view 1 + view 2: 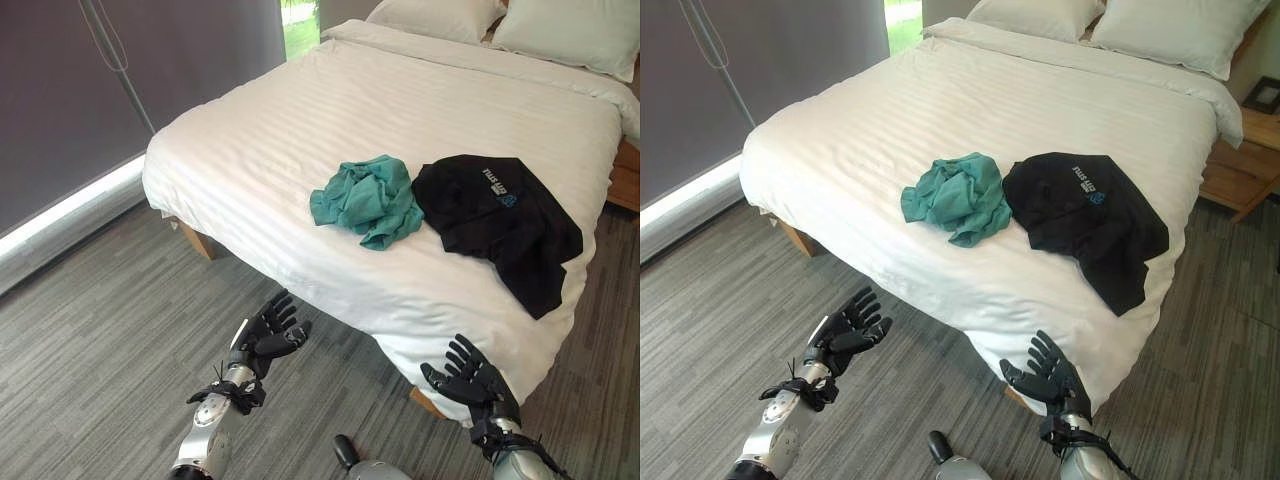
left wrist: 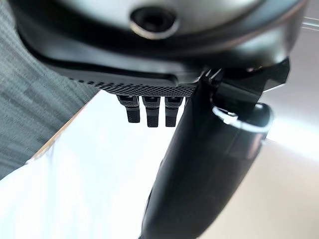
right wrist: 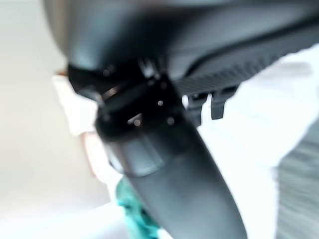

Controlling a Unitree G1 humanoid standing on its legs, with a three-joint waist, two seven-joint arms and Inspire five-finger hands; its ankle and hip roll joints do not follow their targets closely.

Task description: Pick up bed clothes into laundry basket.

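We see the two garments lying side by side near the foot edge of the bed (image 1: 250,150): a crumpled teal shirt (image 1: 366,200) and, touching it at 3 o'clock, a black T-shirt (image 1: 495,215) that spreads toward the bed corner, one end draping over the edge. From our hands, both garments lie up at about 12 o'clock, past the mattress edge.

Our left hand (image 1: 266,336) hovers over the floor just short of the bed edge, fingers straight and spread, holding nothing; the teal shirt sits at roughly 1 o'clock from it. Our right hand (image 1: 468,380) hangs by the drooping corner of the white duvet, fingers likewise fanned open and empty; the black T-shirt is at 12 o'clock from it and the teal one at 11 o'clock. We judge the right hand nearer to the black T-shirt, whose long axis runs from 10 to 4 o'clock, and the left hand better placed for the teal bundle, which is a compact heap with no clear long axis.

The bed carries a striped white duvet, with pillows (image 1: 440,15) at the far end at 12 o'clock. A grey wood-grain floor (image 1: 90,340) surrounds it, a dark blind (image 1: 70,90) stands at 10 o'clock and a wooden nightstand (image 1: 1240,160) at 2 o'clock. We cannot point to any laundry basket.
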